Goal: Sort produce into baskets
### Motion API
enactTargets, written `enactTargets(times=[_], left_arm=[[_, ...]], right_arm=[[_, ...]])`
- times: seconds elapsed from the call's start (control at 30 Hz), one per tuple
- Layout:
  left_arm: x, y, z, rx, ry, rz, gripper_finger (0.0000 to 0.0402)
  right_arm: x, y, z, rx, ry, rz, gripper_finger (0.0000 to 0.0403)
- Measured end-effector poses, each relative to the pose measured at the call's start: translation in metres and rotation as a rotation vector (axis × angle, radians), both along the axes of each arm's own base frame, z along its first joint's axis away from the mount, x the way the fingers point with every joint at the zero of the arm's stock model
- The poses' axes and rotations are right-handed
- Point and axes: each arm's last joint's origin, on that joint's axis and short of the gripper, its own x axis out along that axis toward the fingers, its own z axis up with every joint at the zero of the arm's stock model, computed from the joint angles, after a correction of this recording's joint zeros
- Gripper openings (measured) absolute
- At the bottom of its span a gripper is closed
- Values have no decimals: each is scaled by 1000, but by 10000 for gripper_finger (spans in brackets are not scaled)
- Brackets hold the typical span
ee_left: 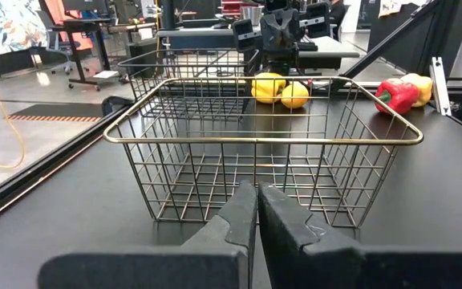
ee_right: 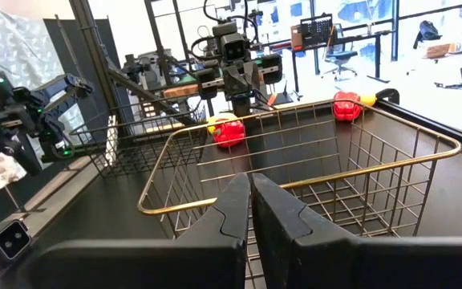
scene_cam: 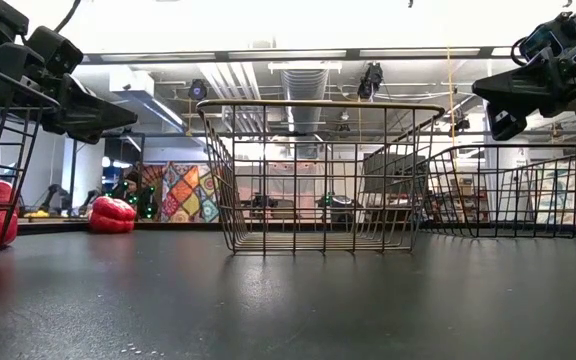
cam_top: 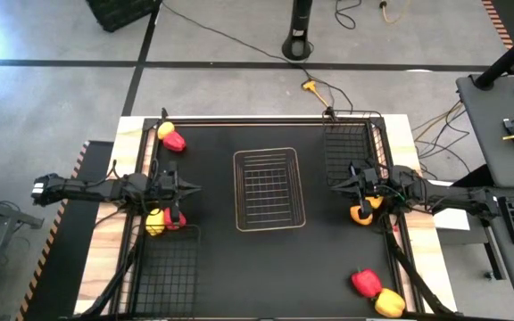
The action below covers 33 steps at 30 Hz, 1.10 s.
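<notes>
Closed fingers of the left gripper (ee_left: 257,210) and right gripper (ee_right: 250,205) face an empty pale wire basket (cam_top: 269,152) between them.
Sorting looks unstarted: peppers lie loose on the worktop (cam_top: 212,267) beside each gripper; both black baskets (cam_top: 166,272) appear empty.

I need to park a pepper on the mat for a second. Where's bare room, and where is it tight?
Bare mat lies on both sides of the pale center basket, toward the left gripper and the right gripper, and along the near edge between the black basket and the corner peppers. Crowded: produce beside the left arm, peppers under the right.
</notes>
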Motion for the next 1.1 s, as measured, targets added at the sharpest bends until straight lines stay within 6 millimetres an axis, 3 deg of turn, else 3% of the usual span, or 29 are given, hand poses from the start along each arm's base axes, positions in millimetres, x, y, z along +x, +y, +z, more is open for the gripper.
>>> enactTargets(times=[0.63, 0.93, 1.1], left_arm=[[0, 0, 0, 0, 0, 0, 0], [0, 0, 0, 0, 0, 0, 0], [0, 0, 0, 0, 0, 0, 0]], right_arm=[[0, 0, 0, -11, 0, 0, 9], [0, -3, 1, -684, -13, -81, 9], [0, -3, 3, -830, -37, -86, 9]])
